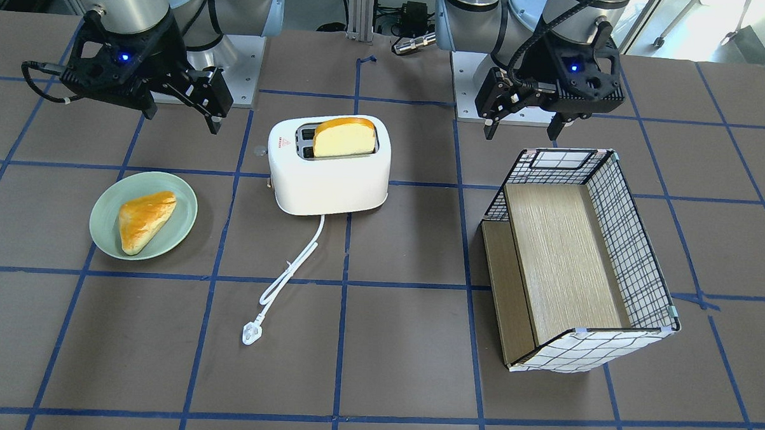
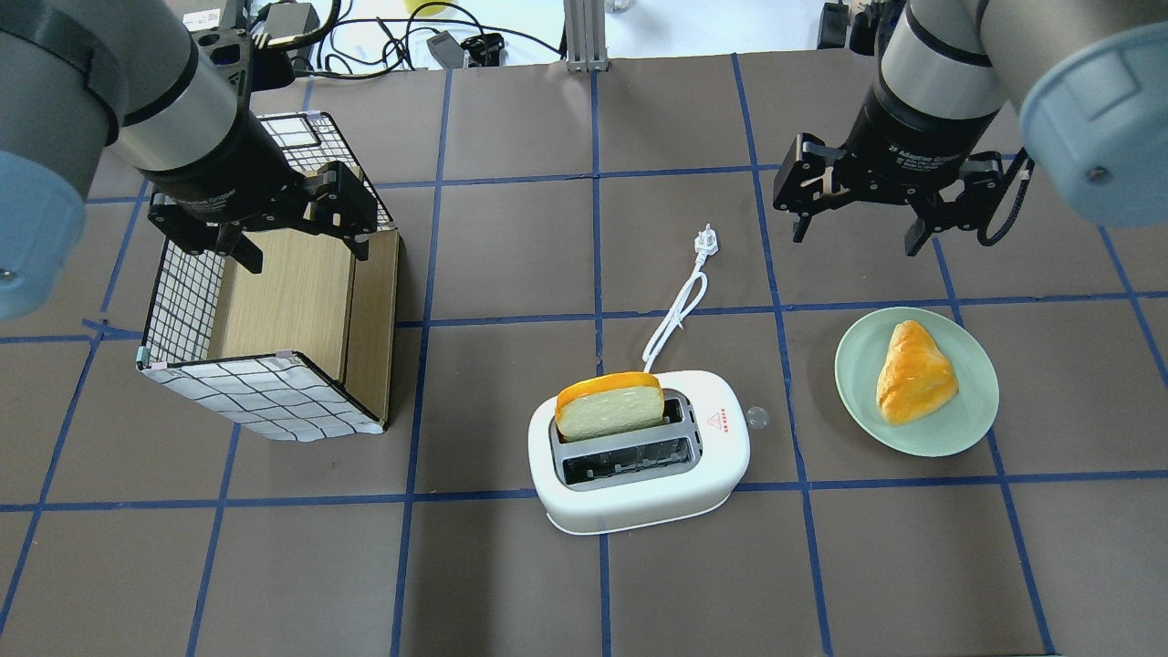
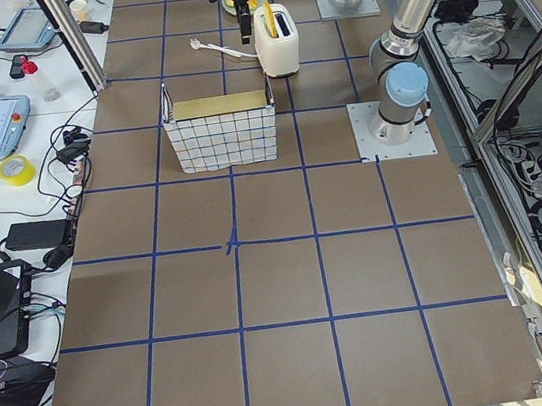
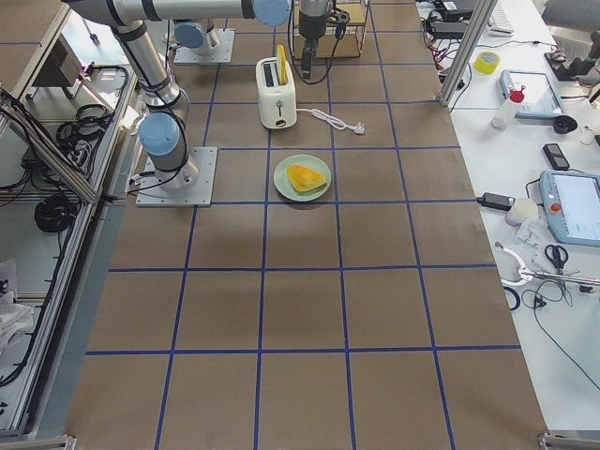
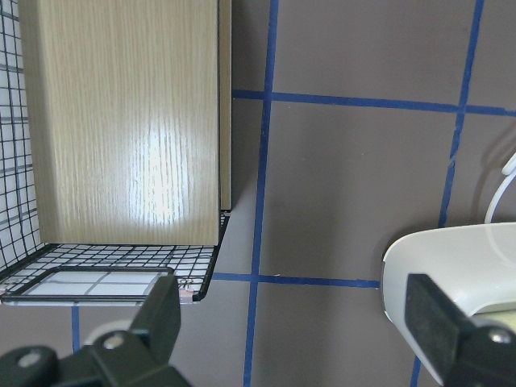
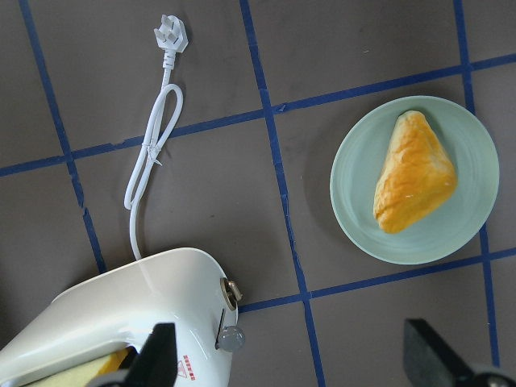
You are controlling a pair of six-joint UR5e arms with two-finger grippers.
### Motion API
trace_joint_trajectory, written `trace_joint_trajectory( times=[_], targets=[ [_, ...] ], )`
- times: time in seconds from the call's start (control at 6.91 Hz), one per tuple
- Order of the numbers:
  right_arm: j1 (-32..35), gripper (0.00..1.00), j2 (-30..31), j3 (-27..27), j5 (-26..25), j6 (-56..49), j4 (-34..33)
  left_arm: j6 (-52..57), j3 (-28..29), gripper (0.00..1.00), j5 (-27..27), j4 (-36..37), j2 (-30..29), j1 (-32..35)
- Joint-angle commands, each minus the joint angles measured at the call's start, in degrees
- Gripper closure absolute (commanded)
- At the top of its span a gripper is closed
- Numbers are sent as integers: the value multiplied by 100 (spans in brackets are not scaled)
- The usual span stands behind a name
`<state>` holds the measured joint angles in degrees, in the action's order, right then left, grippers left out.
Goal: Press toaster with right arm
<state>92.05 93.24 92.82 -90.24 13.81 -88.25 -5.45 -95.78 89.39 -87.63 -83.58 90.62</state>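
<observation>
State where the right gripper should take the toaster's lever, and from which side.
Probably its clear round tip, jutting from the toaster's end that faces the plate. Bring the right gripper down from above on that side: the tip stands clear of the body.

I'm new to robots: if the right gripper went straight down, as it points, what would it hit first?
Probably the bare table, between the toaster and the plate. The right gripper hangs open, pointing down; height is hard to judge, so one finger might clip the toaster's end.
</observation>
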Motion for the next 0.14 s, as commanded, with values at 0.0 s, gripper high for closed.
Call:
trace_joint_trajectory(
  times=[0.0],
  targets=[
    [-3,0,1,-1,-11,-1,1,0,6,0,0,0,0,0]
  ],
)
